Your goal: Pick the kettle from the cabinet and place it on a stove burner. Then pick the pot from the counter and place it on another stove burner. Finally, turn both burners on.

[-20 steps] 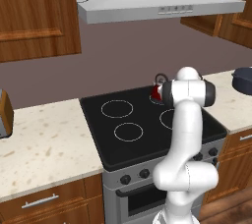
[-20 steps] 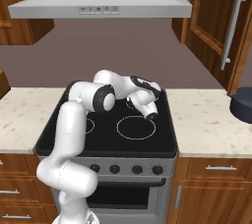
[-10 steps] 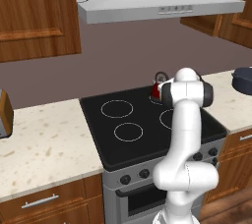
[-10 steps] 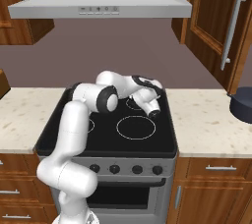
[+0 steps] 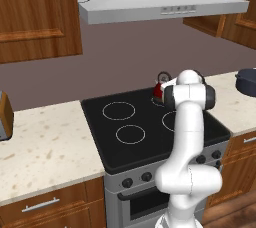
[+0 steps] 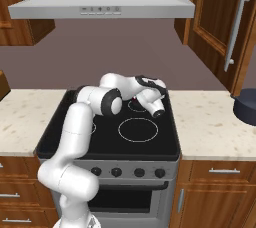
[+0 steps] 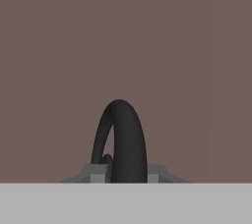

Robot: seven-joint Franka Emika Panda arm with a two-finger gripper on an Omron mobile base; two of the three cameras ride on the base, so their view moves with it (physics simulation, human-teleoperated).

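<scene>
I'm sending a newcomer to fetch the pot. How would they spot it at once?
Start at the black cooktop under the hood, then follow the beige counter to its right. The pot sits at the far end there: round, dark blue-grey, lidless, unlike the red kettle on the cooktop.

the handle (image 7: 123,139) of the kettle rises as a black arch from the bottom middle of the hand view, seen nearly edge-on, with a small dark knob (image 7: 107,159) showing through its opening low on the left. two grey finger tips (image 7: 96,172) stand one on each side of the arch's foot, close against it, so the gripper (image 7: 125,173) looks closed around the handle. behind it all is a flat brownish-mauve wall (image 7: 126,36) with no marks on it.
</scene>
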